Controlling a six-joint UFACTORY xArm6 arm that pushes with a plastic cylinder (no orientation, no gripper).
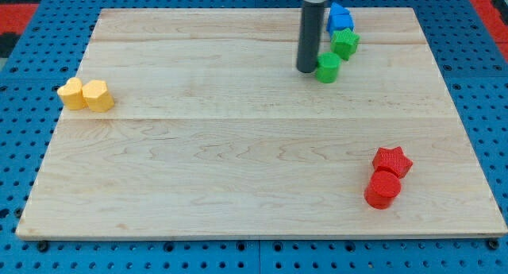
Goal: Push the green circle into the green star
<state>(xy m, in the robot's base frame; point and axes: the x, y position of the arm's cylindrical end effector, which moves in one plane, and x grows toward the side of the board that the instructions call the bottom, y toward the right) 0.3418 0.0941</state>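
Observation:
The green circle (328, 67) lies near the board's top, right of centre. The green star (345, 43) sits just above and to the right of it, touching or nearly touching. My tip (306, 70) stands on the board right at the green circle's left side, touching it or almost so. The dark rod rises from there out of the view's top.
Blue blocks (340, 18) sit just above the green star at the board's top edge. Two yellow blocks (86, 94) lie at the left edge. A red star (393, 160) and a red circle (383, 189) lie at the lower right. The wooden board (238, 187) rests on a blue pegboard.

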